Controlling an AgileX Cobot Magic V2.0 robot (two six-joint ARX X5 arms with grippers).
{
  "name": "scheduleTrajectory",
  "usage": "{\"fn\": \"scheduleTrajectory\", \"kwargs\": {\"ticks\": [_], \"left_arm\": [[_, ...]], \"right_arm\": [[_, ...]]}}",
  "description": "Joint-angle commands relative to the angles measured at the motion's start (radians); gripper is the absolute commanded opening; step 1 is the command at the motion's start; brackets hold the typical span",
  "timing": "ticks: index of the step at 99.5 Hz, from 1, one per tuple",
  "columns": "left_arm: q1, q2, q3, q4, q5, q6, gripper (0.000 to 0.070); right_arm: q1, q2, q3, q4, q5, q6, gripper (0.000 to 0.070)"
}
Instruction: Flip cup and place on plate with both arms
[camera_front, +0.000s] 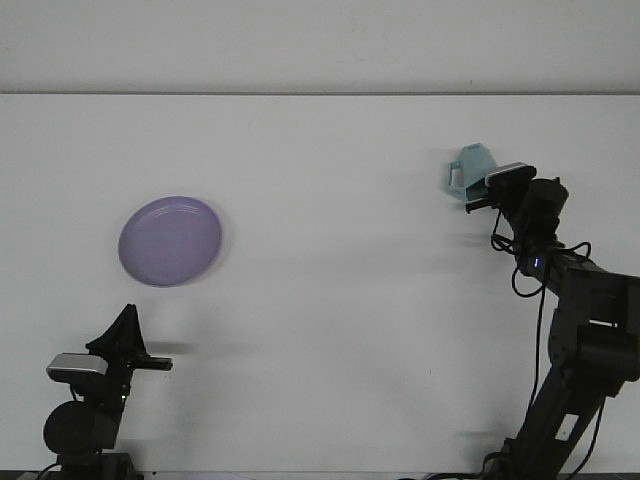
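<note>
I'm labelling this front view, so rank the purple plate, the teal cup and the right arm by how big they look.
1. Right arm, though nearer the camera.
2. Purple plate.
3. Teal cup, partly hidden by the right gripper.

A: Where is the cup (472, 170)?

B: Right of centre in the upper half of the frame, on the white surface. It is pale teal, with angled, faceted sides.

A: How does it sit?

B: Its narrow end points up and its wider part is low, and a handle sticks out on its left side. Its right edge is partly covered, so I cannot tell whether it rests flat.

A: And the plate (170, 241)?

B: Left of centre, about mid-height. It is round, lavender, shallow, lying flat and bare, with a slightly raised rim.

A: Are they close together?

B: No, well apart, the cup higher in the frame than the plate.
</note>
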Motion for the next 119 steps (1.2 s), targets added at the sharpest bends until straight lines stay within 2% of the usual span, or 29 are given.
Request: {"fn": "scheduleTrajectory", "kwargs": {"ticks": [1, 24, 38, 55, 69, 96, 119], "left_arm": [[0.000, -0.001, -0.011, 0.013, -0.005, 0.005, 0.0012], [0.000, -0.001, -0.008, 0.013, -0.005, 0.001, 0.0012], [0.000, -0.001, -0.008, 0.013, -0.005, 0.000, 0.0012], [0.000, -0.001, -0.008, 0.013, -0.005, -0.007, 0.0012], [0.000, -0.001, -0.008, 0.013, -0.005, -0.014, 0.0012], [0.000, -0.001, -0.008, 0.013, -0.005, -0.030, 0.0012], [0.000, -0.001, -0.008, 0.013, -0.004, -0.031, 0.0012]], "right_arm": [[0.004, -0.060, 0.021, -0.037, 0.002, 0.119, 0.0000], [0.049, -0.305, 0.021, -0.381, 0.001, 0.383, 0.0000], [0.107, -0.472, 0.022, -0.615, -0.002, 0.457, 0.0000], [0.230, -0.650, 0.031, -0.897, -0.005, 0.478, 0.0000], [0.386, -0.705, 0.092, -1.142, -0.011, 0.472, 0.0000], [0.735, -0.614, 0.263, -1.516, 0.017, 0.412, 0.0000], [0.873, -0.466, 0.290, -1.670, 0.069, 0.373, 0.0000]]}}
